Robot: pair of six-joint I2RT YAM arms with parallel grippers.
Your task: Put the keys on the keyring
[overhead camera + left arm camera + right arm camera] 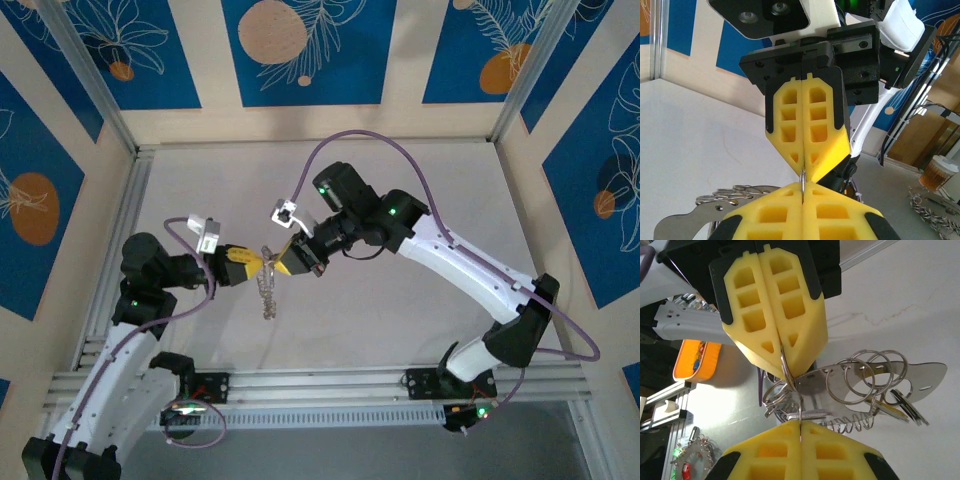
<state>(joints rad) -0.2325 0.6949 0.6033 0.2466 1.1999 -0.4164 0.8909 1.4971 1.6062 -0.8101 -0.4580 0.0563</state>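
Two grippers meet tip to tip above the table [400, 330]. The left gripper [243, 266] and right gripper [292, 262] each have their yellow fingers pressed together on a thin wire loop of the keyring [268, 292], which hangs between them in mid-air. It should handle as light, floppy and slippery, being made of polished split rings [865, 372], a flat steel tab [927, 375] and a coiled spring [852, 424]. A brassy key [888, 409] lies among the rings. Take hold on wire or flat faces, not the spring.

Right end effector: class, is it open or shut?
Shut. The right end effector has its yellow fingers pressed together along one seam, with a thin metal ring pinched at the tips.
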